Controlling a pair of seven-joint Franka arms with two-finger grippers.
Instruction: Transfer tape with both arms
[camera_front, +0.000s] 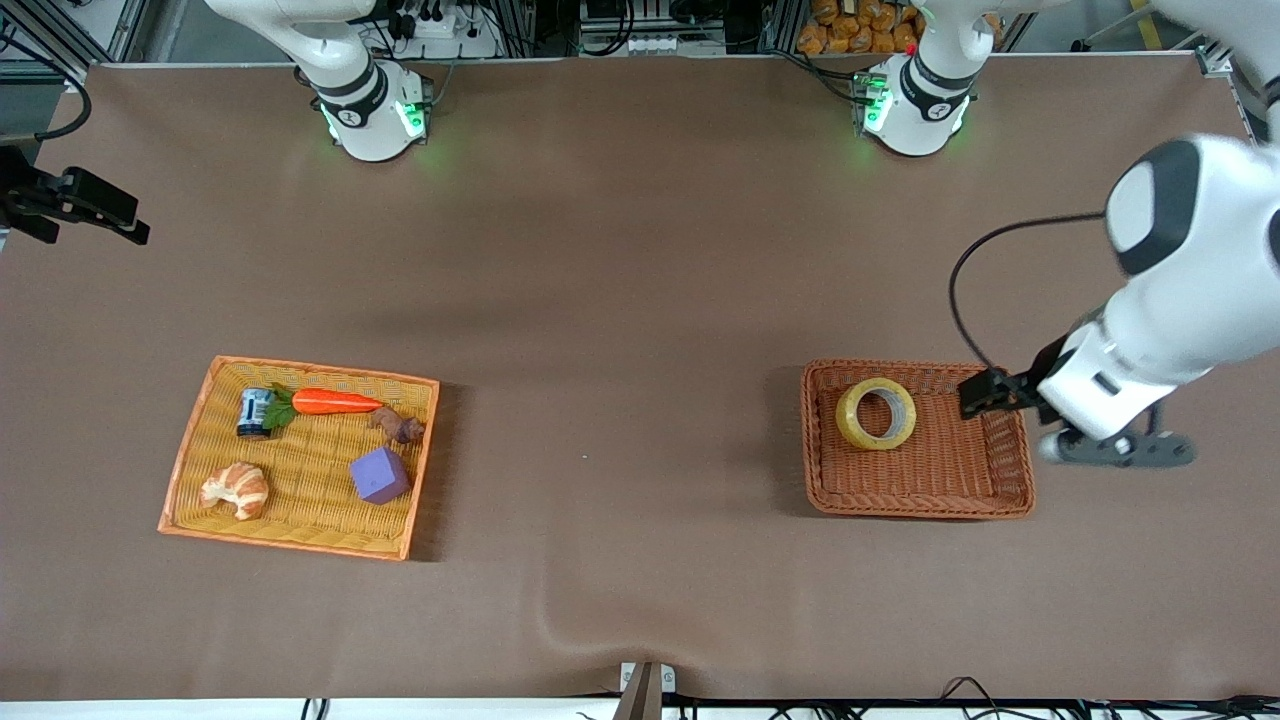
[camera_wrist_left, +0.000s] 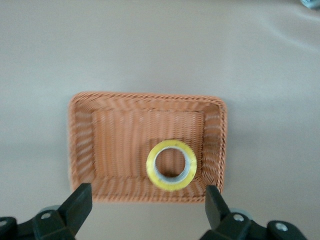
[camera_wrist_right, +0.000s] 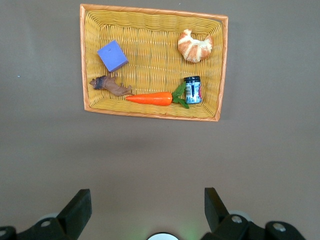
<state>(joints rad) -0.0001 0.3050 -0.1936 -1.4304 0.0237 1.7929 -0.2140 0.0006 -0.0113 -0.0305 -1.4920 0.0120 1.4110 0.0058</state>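
The tape (camera_front: 876, 413), a yellowish ring with a grey-white core, lies flat in the brown wicker basket (camera_front: 920, 500), in the corner toward the robots' bases and the table's middle. It also shows in the left wrist view (camera_wrist_left: 171, 165). My left gripper (camera_front: 1118, 450) hangs high in the air by the basket's rim at the left arm's end. In the left wrist view it is open (camera_wrist_left: 147, 207) and empty, clear of the basket (camera_wrist_left: 82, 150). My right gripper (camera_wrist_right: 147, 210) is open and empty, high over bare table. It shows in the front view.
An orange wicker tray (camera_front: 190, 450) at the right arm's end holds a croissant (camera_front: 236, 488), a purple cube (camera_front: 379, 475), a carrot (camera_front: 335, 401), a small can (camera_front: 254, 411) and a brown figure (camera_front: 399, 426). My right gripper (camera_front: 75, 200) sticks in at that end.
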